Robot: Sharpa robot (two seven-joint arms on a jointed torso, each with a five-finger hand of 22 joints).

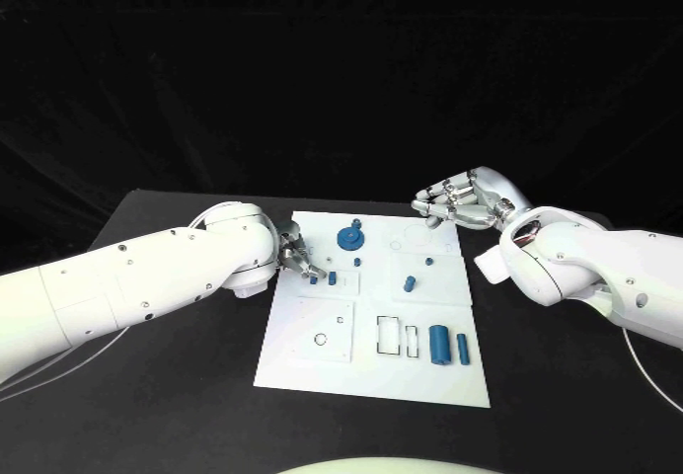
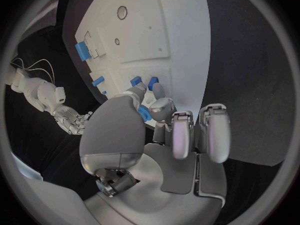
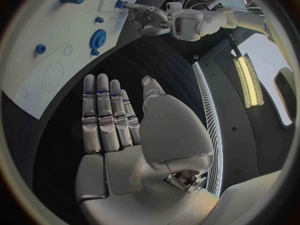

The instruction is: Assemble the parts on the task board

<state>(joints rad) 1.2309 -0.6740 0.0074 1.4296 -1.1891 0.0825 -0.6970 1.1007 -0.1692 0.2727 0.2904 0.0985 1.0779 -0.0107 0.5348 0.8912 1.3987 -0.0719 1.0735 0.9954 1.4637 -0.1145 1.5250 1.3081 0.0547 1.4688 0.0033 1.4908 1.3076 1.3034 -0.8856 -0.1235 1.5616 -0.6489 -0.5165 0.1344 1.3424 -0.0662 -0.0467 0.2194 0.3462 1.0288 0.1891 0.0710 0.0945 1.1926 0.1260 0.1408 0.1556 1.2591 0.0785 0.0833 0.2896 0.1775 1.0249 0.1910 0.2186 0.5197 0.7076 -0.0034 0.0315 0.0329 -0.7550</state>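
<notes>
So your left hand is down at the left edge of the task board, fingers drawn in around a small blue peg. In the left wrist view the thumb and a fingertip are still close to a blue piece, but I'd say it's let go of that peg, probably after seating it in its spot beside the second small peg. Makes sense to come in from above, since the part is tiny and sits right by the board's edge.

Your right hand hangs off the far right corner of the board with nothing in it. The right wrist view shows the fingers straight and side by side, palm flat, so it's open and just parked clear of the work.

Rest of the parts are on the board: blue gear at the far middle, a short blue piece mid-board, and the big cylinder with a thin pin near the right edge, next to the rectangular slots they presumably go into. Board sits square on the black worktop.
</notes>
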